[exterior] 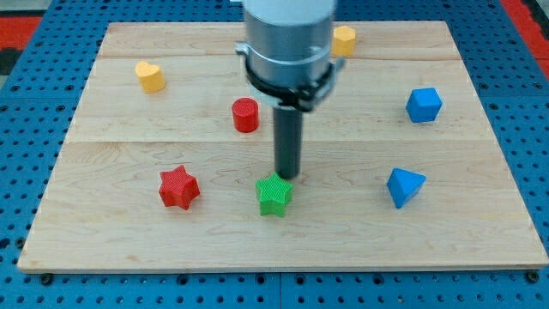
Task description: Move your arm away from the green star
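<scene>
Green star (274,195) being seen lying on surface (480,232) near middle of bottom edge. My tip (286,178) being held just above star's upper edge, touching or almost touching; exact contact cannot be told. No pincer being carried by rod, so pincer state cannot be told.

Red star (178,187) being seen toward left edge. Red cylinder (245,115) being seen just left of rod. Yellow heart (150,75) lying near top-left corner. Yellow block (345,39) being partly hidden at top edge. Blue cube (424,105) and blue wedge-like block (405,186) lying toward right edge.
</scene>
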You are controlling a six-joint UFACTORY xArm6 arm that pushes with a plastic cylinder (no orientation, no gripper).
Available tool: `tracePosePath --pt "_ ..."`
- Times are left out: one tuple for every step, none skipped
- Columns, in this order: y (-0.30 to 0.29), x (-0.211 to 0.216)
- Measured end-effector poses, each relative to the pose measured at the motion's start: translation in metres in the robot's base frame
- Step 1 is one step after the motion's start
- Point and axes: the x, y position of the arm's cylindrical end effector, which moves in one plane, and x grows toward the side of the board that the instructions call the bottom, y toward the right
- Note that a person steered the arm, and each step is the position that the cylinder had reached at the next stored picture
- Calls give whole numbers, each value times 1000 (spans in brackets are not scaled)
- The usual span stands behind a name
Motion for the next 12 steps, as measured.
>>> tracePosePath --pt "-1 5" --pt "-54 18" --pt "-38 18" --pt "-73 -36" --pt "-90 -37" --pt "-77 -37" --pt "-77 -37" --pt "-76 -36" --pt "-76 -36" --pt "-71 -36" --pt "-39 -35" --pt "-2 -45"
